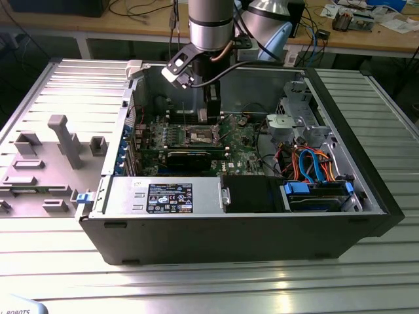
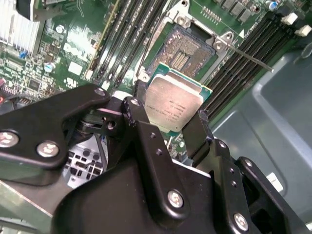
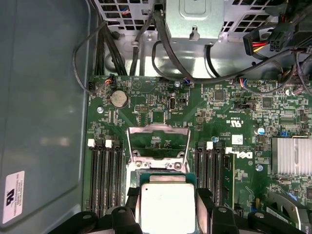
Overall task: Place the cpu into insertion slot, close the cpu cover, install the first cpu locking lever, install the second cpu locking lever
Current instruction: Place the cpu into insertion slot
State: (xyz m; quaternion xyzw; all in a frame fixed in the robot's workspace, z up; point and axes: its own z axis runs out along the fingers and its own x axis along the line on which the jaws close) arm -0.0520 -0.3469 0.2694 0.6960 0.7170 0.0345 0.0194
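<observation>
My gripper is shut on the cpu, a small square chip with a silvery metal top, one black finger on each of two opposite edges. In the second wrist view the cpu hangs just above and slightly off the open insertion slot, whose contact field lies bare. In the first wrist view the cpu sits between the fingers, and the cpu cover stands swung open just beyond it. A thin locking lever sticks out beside the socket. In the exterior view the gripper hovers over the socket.
Memory slots flank the socket on both sides. A finned heatsink and cables lie nearby. The case walls, drive cage and power supply hem in the motherboard. A grey fixture lies on the table at the exterior view's left.
</observation>
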